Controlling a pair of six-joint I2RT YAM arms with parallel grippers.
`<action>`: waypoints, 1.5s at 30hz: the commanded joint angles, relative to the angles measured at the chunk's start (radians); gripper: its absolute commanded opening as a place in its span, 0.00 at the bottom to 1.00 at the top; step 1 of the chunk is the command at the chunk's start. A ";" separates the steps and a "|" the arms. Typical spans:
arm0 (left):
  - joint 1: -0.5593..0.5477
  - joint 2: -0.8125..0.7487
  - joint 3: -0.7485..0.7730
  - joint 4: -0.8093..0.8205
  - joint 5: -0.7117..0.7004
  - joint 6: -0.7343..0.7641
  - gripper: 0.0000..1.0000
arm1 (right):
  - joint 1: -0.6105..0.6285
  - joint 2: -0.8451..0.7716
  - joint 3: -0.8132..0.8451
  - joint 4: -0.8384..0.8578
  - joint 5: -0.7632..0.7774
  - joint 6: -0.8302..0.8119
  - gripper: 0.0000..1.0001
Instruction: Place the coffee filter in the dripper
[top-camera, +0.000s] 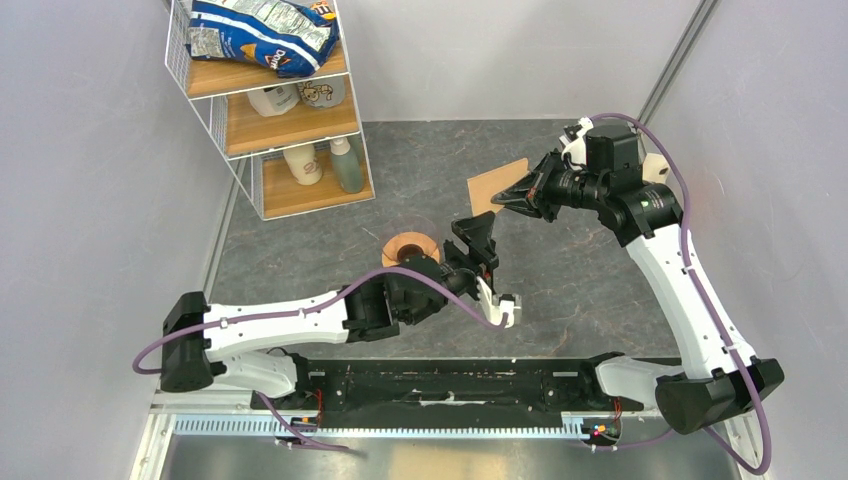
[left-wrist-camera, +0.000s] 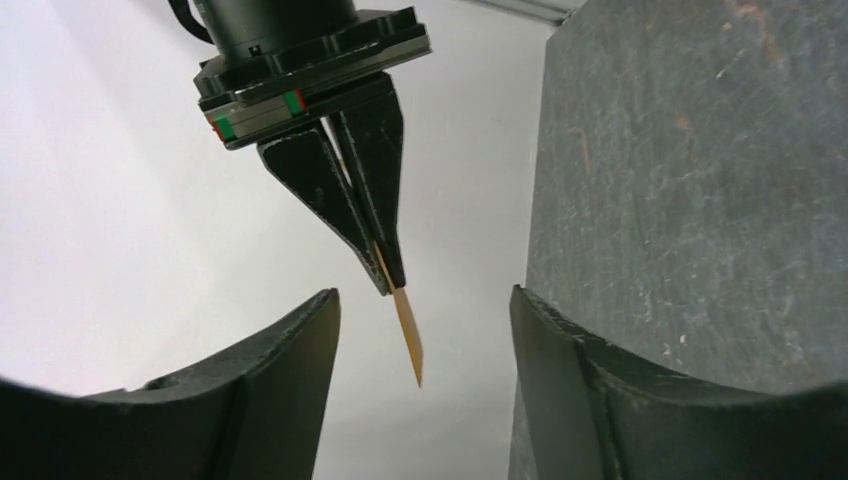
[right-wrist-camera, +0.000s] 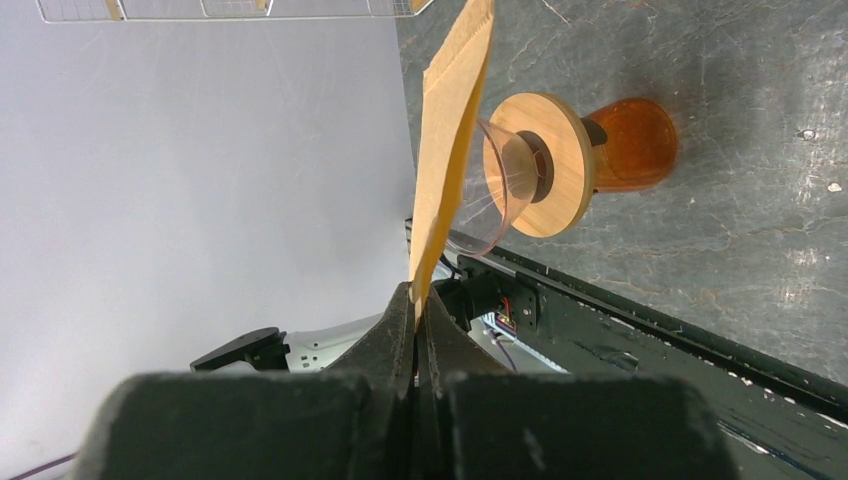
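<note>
The coffee filter (top-camera: 496, 182) is a flat tan paper sheet held up in the air, with my right gripper (top-camera: 499, 201) shut on its lower edge. The left wrist view shows the filter (left-wrist-camera: 408, 338) edge-on, hanging from the right gripper (left-wrist-camera: 390, 278) between my left fingers. My left gripper (left-wrist-camera: 422, 295) is open around it, with neither finger touching the paper. The dripper (right-wrist-camera: 562, 150), a pale wooden ring with a clear cone, stands on the table left of both grippers. From above, the dripper (top-camera: 392, 250) lies just left of the left gripper (top-camera: 478, 236).
An amber glass vessel (right-wrist-camera: 632, 140) sits under the dripper. A white wire shelf (top-camera: 268, 110) with a snack bag and bottles stands at the back left. Grey walls close in on both sides. The black rail (top-camera: 450, 385) runs along the near edge.
</note>
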 joint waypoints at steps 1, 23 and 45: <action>0.015 0.043 0.104 0.053 -0.101 -0.007 0.63 | 0.000 -0.027 0.002 0.034 -0.028 0.016 0.00; 0.376 -0.297 0.119 -0.207 0.396 -0.869 0.02 | -0.196 -0.150 0.278 0.085 -0.244 -0.662 0.97; 0.570 -0.434 0.158 -0.106 0.695 -1.560 0.02 | 0.089 -0.234 -0.293 1.112 -0.283 -0.487 0.93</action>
